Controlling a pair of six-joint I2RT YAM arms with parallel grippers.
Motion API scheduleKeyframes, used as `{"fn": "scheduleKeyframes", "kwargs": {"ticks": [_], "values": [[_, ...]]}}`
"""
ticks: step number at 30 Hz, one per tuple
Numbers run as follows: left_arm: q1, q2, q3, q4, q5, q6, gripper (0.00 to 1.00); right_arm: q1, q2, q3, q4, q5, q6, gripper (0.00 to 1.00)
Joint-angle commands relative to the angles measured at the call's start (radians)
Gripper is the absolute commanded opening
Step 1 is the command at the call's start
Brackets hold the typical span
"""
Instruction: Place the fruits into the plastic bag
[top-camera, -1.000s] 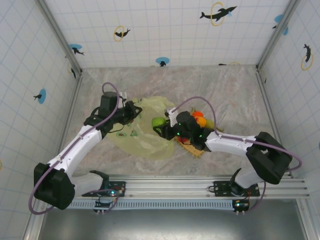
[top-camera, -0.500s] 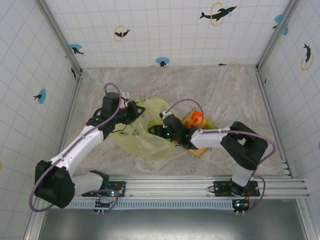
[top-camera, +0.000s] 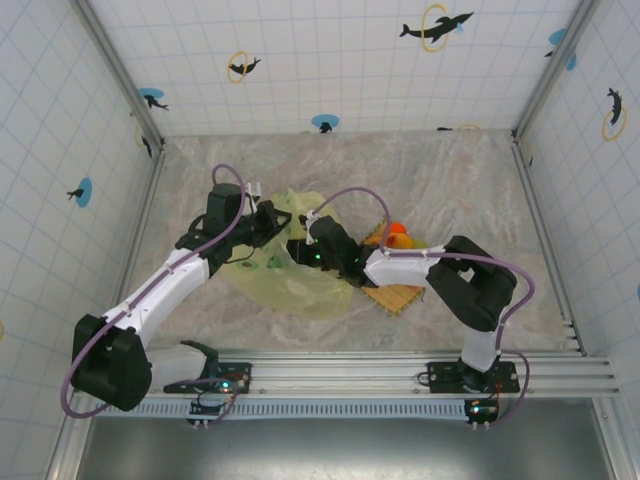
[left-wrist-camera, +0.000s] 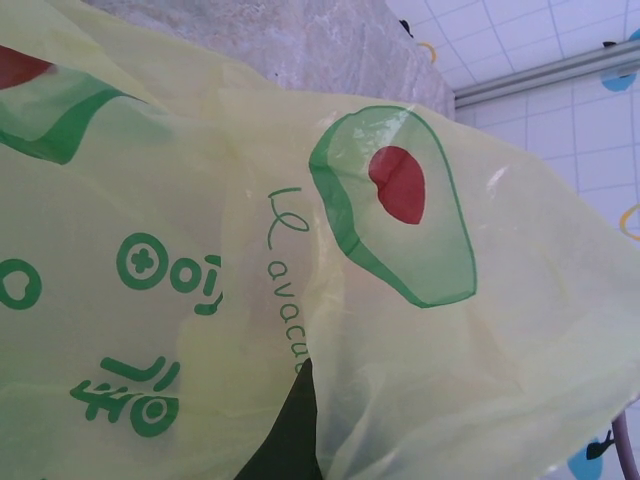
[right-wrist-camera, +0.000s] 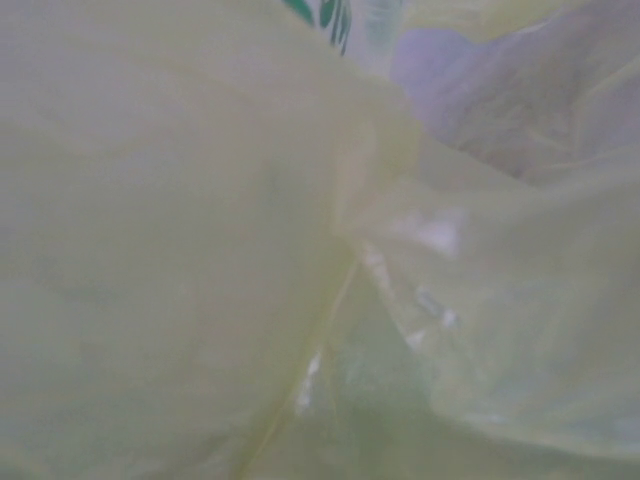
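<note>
Top external view, nearest first: both arms rise from a rail (top-camera: 400, 372) at 6 o'clock of the marbled table (top-camera: 460, 180) and lean inward. Just beyond the rail, at about 5 o'clock of the table's middle, lies a square woven mat (top-camera: 397, 298), with the right forearm passing over its far part. At 9 o'clock of the mat the plastic bag (top-camera: 290, 285) spreads crumpled over the tabletop, left of the table's middle, its far edge lifted.

The right gripper (top-camera: 298, 248) has its head pushed into the bag from the 3 o'clock side. The film covers its fingers, and the right wrist view gives nothing but pale yellow-green plastic against the lens, so I cannot tell whether that claw stands apart or together.

The left gripper (top-camera: 268, 222) sits at the bag's 11 o'clock edge, its claw drawn together and pinching the raised film. In the left wrist view the bag hangs right across the lens, printed with a green avocado motif (left-wrist-camera: 400, 215) and green lettering.

The fruits (top-camera: 399, 236), orange and red, sit bunched at the mat's far edge, at 3 o'clock of the right gripper and outside the bag.
</note>
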Motion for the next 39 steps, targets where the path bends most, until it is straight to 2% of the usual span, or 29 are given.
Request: {"fn": "scheduleKeyframes", "kwargs": {"ticks": [1, 7, 14, 22, 28, 33, 39], "values": [[-0.008, 0.012, 0.02, 0.005, 0.004, 0.024, 0.0, -0.007, -0.033, -0.008, 0.009, -0.026, -0.037, 0.87], [-0.007, 0.012, 0.039, -0.02, -0.029, 0.055, 0.0, -0.018, -0.12, -0.06, -0.053, -0.027, -0.109, 0.87], [-0.005, 0.017, 0.04, -0.074, -0.128, 0.123, 0.0, -0.034, -0.309, -0.166, -0.194, 0.015, -0.249, 0.85], [-0.007, 0.032, 0.013, -0.067, -0.156, 0.158, 0.0, -0.068, -0.488, -0.266, -0.21, -0.09, -0.323, 0.86], [-0.006, 0.032, 0.014, -0.078, -0.171, 0.179, 0.0, -0.113, -0.615, -0.315, -0.241, -0.1, -0.332, 0.88], [-0.005, 0.032, 0.013, -0.079, -0.189, 0.192, 0.0, -0.15, -0.732, -0.323, -0.405, -0.026, -0.367, 0.88], [-0.006, 0.041, 0.02, -0.078, -0.182, 0.203, 0.0, -0.227, -0.826, -0.307, -0.648, 0.221, -0.399, 0.89]]}}
